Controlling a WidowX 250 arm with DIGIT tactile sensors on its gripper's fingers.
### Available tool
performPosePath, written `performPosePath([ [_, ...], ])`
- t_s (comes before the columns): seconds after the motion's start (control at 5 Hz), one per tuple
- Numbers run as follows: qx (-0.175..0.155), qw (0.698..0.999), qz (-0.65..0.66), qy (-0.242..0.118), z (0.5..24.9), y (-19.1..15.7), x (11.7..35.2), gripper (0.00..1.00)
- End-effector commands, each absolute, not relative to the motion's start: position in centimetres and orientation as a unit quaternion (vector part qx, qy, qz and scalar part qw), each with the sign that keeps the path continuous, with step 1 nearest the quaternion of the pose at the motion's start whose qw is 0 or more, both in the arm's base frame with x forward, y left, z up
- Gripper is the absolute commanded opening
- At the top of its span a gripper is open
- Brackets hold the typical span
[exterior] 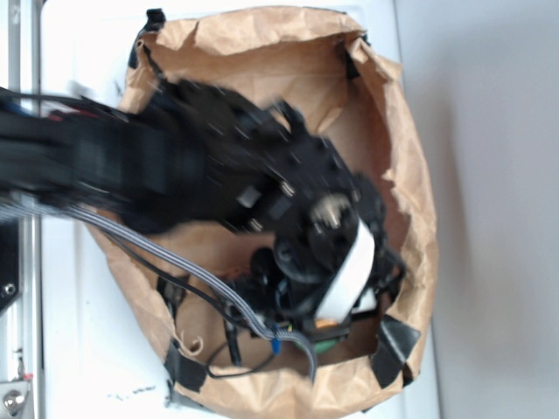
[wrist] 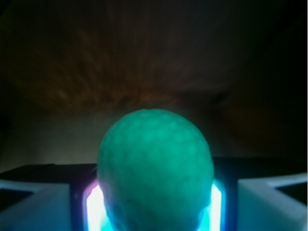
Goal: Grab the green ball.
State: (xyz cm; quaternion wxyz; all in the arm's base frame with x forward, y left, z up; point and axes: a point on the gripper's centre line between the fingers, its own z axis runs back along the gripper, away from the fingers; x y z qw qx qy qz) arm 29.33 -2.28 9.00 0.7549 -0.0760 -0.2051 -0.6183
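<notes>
The gripper (wrist: 155,202) sits low in the wrist view with the green ball (wrist: 155,168) filling the space between its two pale fingers (wrist: 33,204). The jaws are narrowed to about the ball's width, and lit panels glow on each side right at the ball's edges. It looks clamped, or at the very least touching on both sides — I judge it held, though the actual contact lines are lost in the glare.

Going left to right in the exterior view: the blurred black arm (exterior: 131,166) reaches in from the left edge over the white table (exterior: 489,175), with a grey ribbon cable (exterior: 175,257) trailing under it. It ends inside the crumpled brown paper bag (exterior: 406,166), whose raised walls ring the work area, likely there to keep a round thing from rolling off. The wrist points down toward the bag's lower right corner, and a sliver of green shows beneath it — probably the ball, though too little is visible to be sure.

The dark, brownish backdrop behind the ball in the wrist view fits the bag's inside. Whether the ball rests on the bag floor or is lifted clear, I cannot tell.
</notes>
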Motion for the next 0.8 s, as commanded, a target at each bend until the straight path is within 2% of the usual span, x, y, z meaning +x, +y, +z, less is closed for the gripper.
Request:
performPosePath([
  [0.0, 0.024, 0.85, -0.5, -0.162, 16.9, -1.2, 25.6, 0.0],
  [0.2, 0.032, 0.911, -0.392, -0.125, 18.8, -0.9, 24.4, 0.0],
  [0.4, 0.023, 0.955, -0.283, -0.088, 20.8, -0.1, 24.1, 0.0],
  [0.6, 0.012, 0.973, -0.21, -0.096, 21.9, 0.9, 23.9, 0.0],
])
